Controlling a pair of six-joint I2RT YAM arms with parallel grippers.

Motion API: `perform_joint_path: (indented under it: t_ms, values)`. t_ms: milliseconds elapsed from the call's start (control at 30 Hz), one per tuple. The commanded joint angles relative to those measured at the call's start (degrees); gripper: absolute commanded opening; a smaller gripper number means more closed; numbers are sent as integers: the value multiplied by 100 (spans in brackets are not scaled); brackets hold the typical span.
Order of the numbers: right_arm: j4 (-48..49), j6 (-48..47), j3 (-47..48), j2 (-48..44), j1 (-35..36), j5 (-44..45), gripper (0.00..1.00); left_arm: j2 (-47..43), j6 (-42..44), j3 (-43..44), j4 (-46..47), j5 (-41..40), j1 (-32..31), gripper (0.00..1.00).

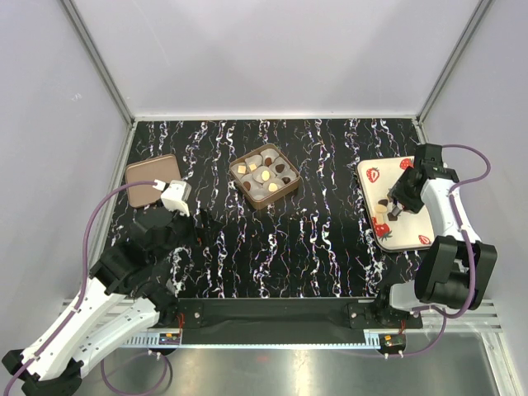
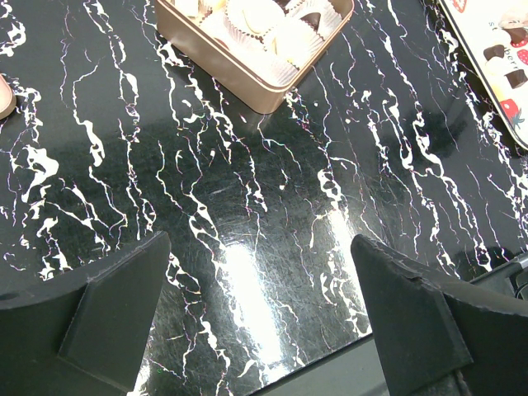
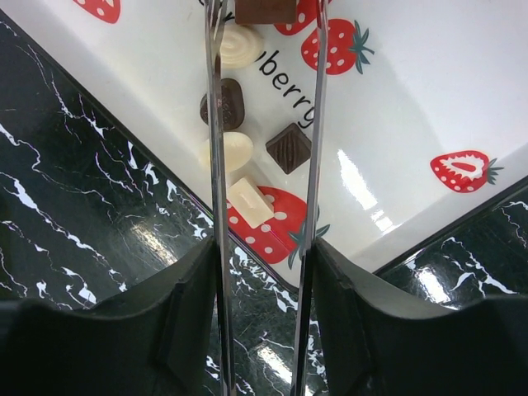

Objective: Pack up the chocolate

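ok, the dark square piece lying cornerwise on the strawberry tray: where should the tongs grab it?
Pinch the dark square piece across two opposite flat edges, coming straight down. It lies flat with room on every side, but cornerwise to the tongs, so probably rotate them to meet edges, not corners. They are closing on a brown piece now.

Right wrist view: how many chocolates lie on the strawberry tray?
6: pale round, dark round, pale round beside the metal tongs; dark square; pale square nearest. A brown sixth lies between the tongs; others may be hidden.
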Motion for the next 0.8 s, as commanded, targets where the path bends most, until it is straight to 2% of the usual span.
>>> perform_joint_path:
  t_ms: [0, 333, 767]
  values:
    - [204, -91, 8, 41, -28, -62, 52, 36, 82, 1, 257, 25, -11, 99]
    - [107, -179, 219, -2, -27, -308, 41, 27, 82, 1, 257, 16, -10, 99]
    - [-156, -65, 834, -345, 69, -984, 38, 9, 73, 1, 257, 25, -11, 99]
